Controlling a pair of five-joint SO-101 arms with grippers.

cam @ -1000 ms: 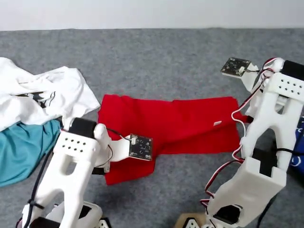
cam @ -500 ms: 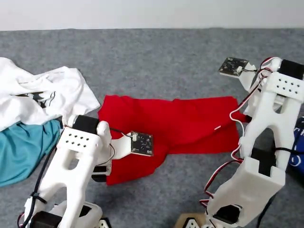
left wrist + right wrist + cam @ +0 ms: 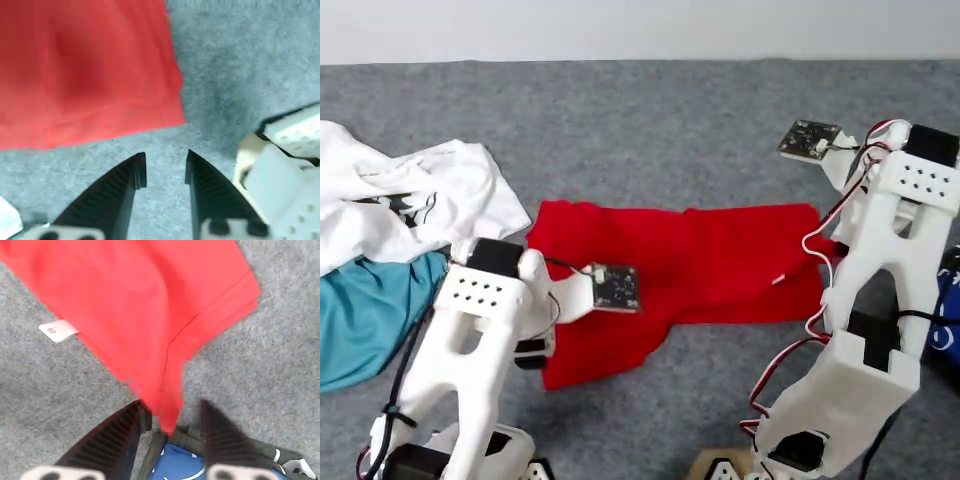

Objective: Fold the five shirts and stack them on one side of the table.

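A robotics lab or test setup: a surface (image 3: 670,130) covered in grey felt (carpet-like), a bare white wall (image 3: 640,30) along its far edge, white plastic arms (image 3: 470,340) with loose wires (image 3: 817,250) and uncovered circuit boards (image 3: 616,287).

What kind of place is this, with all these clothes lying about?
Most likely a robotics lab or workshop bench set up for laundry-folding practice. Two white robot arms stand at a grey cloth-covered table, with a red shirt laid flat and a white shirt and a teal shirt heaped beside it.

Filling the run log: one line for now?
red shirt: spread out | left tool: open, empty | right tool: open, shirt corner between
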